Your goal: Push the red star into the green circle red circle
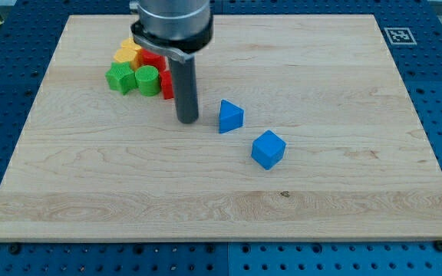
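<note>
My tip (187, 120) rests on the wooden board, just right of and below a tight cluster of blocks at the upper left. The cluster holds a green star (119, 78), a green circle (147, 79), a yellow block (128, 52), and red blocks (153, 60) partly hidden behind the rod. A red piece (166, 84) shows right next to the rod; its shape cannot be made out. The red star and red circle cannot be told apart here. The tip is apart from the green circle, to its lower right.
A blue triangular block (230, 116) lies just right of the tip. A blue cube (268, 149) lies lower right of it. The board (221, 199) sits on a blue perforated table, with a marker tag (397, 34) at its top right corner.
</note>
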Controlling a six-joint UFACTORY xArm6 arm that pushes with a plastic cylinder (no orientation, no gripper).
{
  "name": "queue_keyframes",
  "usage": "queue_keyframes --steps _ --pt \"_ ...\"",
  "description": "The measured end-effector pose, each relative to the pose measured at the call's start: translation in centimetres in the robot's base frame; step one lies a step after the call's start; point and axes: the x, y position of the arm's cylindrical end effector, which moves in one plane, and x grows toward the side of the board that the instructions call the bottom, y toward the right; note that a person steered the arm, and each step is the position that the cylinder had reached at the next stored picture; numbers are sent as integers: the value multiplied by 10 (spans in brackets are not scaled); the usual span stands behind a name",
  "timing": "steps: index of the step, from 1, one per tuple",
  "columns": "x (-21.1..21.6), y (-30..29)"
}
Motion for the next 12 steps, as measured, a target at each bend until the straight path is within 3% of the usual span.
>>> queue_keyframes --steps 3,4,7,8,10,11,12 --pt "-47 -13" --pt "-21 -9" --pt "-42 14" --pt "-72 14" --pt "-75 -21" --pt "-73 -15" --pt "-44 4"
